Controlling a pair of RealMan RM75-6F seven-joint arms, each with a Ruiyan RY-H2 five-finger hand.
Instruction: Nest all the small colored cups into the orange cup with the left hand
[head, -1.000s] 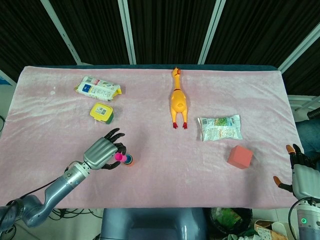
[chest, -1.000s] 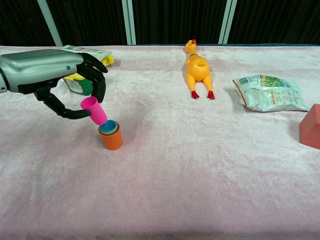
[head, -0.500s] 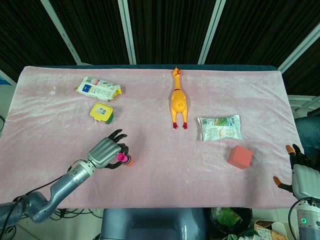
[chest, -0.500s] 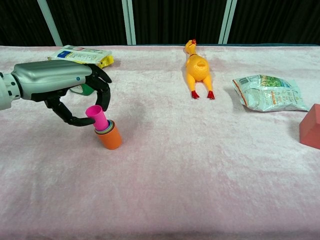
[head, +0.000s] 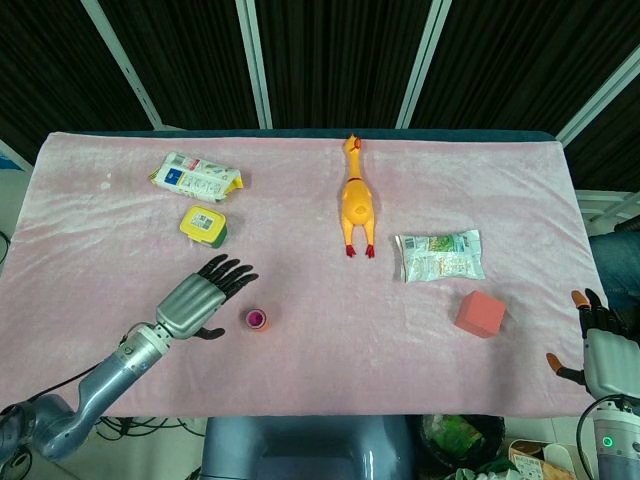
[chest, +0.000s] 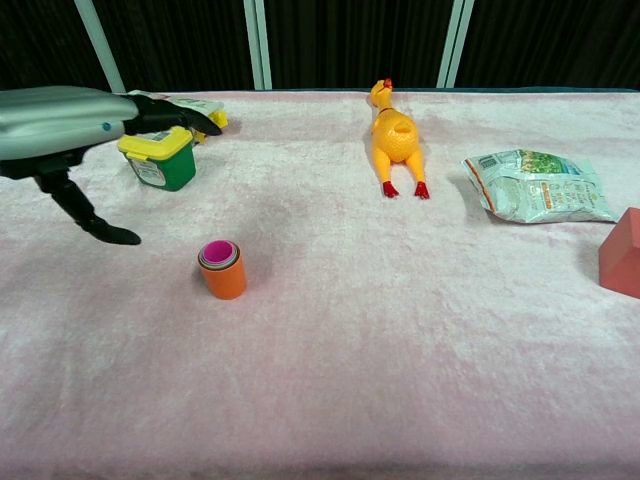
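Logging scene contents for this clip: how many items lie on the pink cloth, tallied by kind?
Nested cup stack (orange cup with pink cup innermost): 1
Rubber chicken: 1
Snack packets (blue-white pack, green-white bag): 2
Yellow-lidded green tub: 1
Red block: 1
Total: 6

On my feed, the pink-clothed table carries the orange cup with its nested cups, a green tub with a yellow lid, a snack packet, a rubber chicken, a foil bag and a red block.
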